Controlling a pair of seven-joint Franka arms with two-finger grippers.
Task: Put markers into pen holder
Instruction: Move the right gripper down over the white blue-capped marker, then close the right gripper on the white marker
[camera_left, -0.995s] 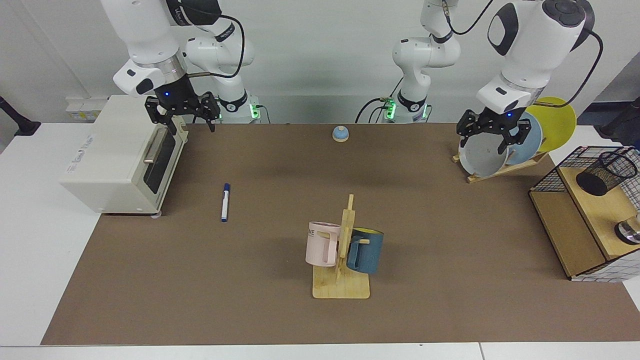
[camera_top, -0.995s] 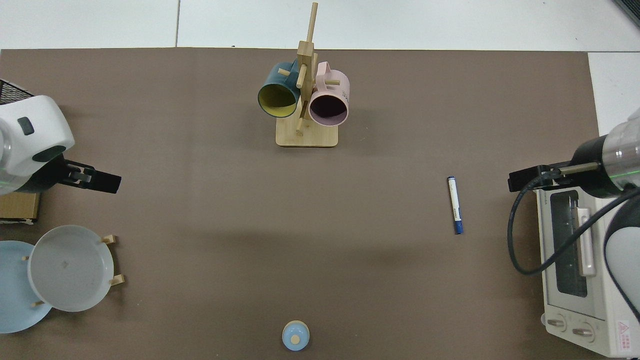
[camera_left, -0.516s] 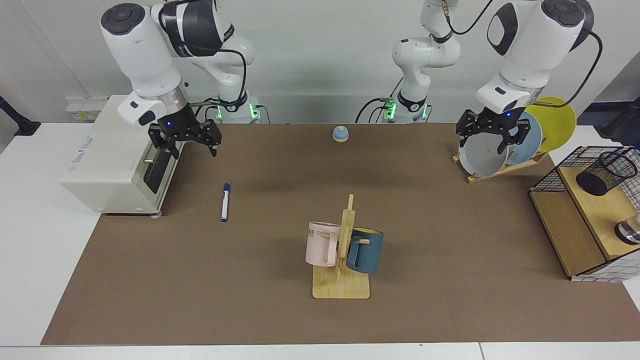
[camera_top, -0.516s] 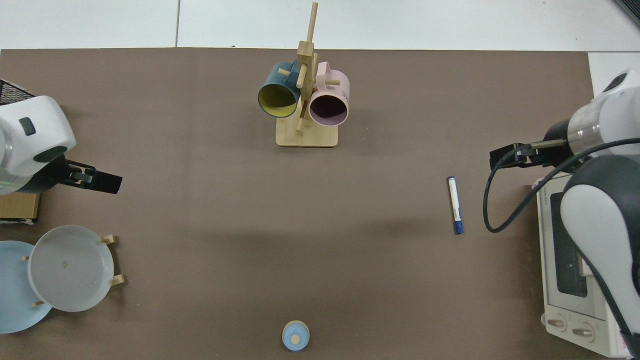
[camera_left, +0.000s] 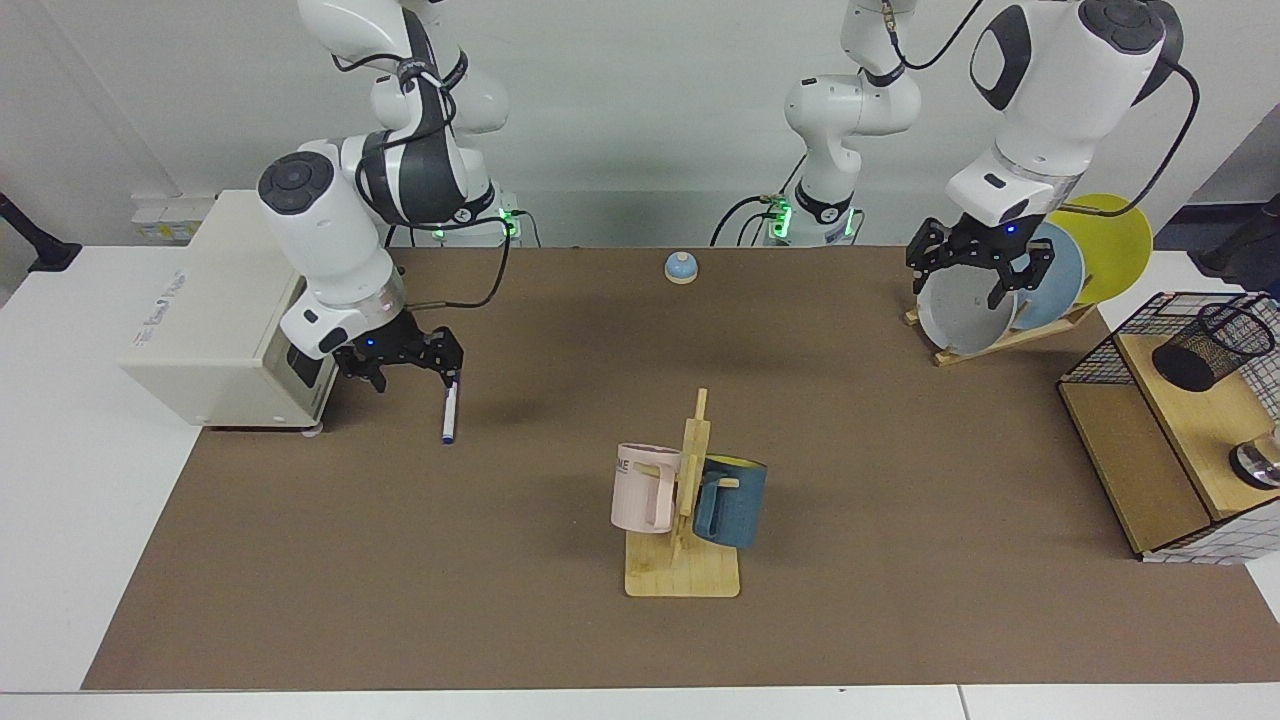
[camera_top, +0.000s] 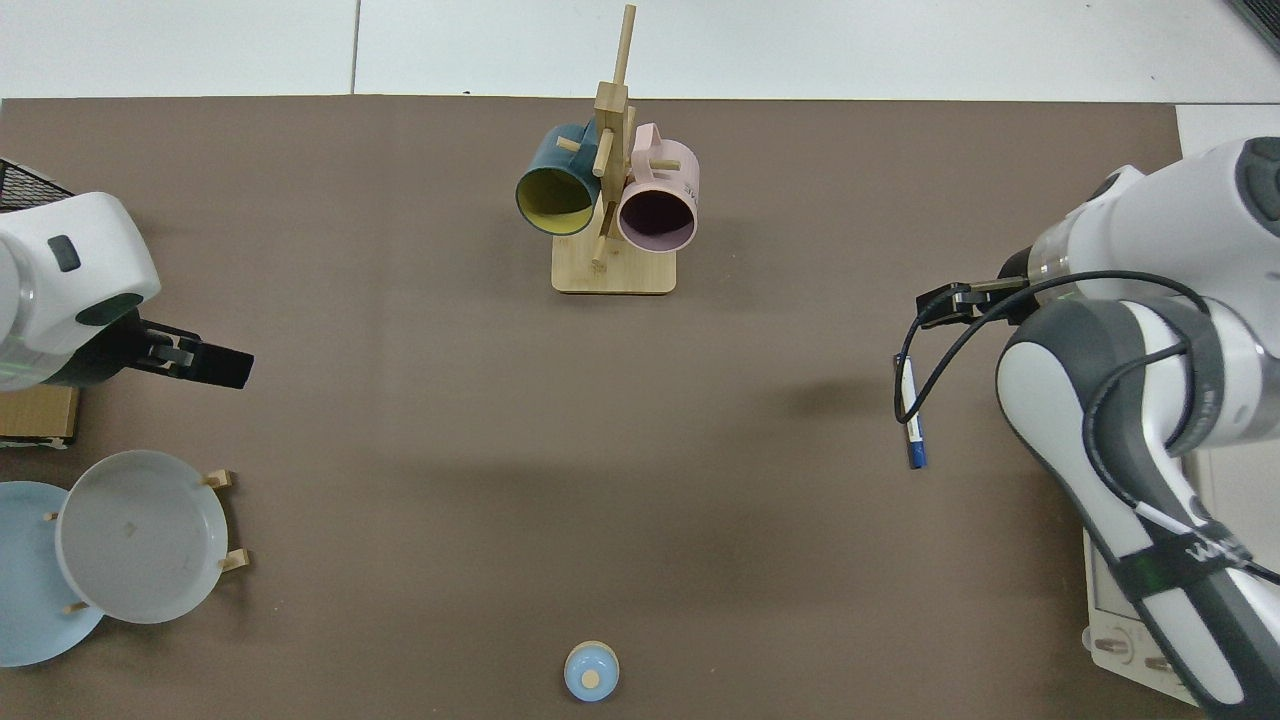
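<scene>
1. Black right gripper (camera_left: 408, 366), fingers spread apart, is still well up, coming down towards the one slim white marker with a dark blue cap (camera_left: 450, 412), which lies flat on the brown mat (camera_left: 400, 560) just beside the white toaster oven (camera_left: 215, 320).
2. Left gripper (camera_left: 978, 275), fingers apart, waits before three racked plates (camera_left: 960, 310).
3. One black wire-mesh pen holder (camera_left: 1210, 345) sits at 3 o'clock on a wooden shelf.
4. Two mugs (camera_left: 645, 488) hang at centre; bare mat surrounds them.

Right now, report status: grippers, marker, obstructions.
Right gripper open, still well up, coming down towards the marker, which lies flat on the mat. Left gripper open, waiting by the plates. Pen holder far across; mug rack between.
</scene>
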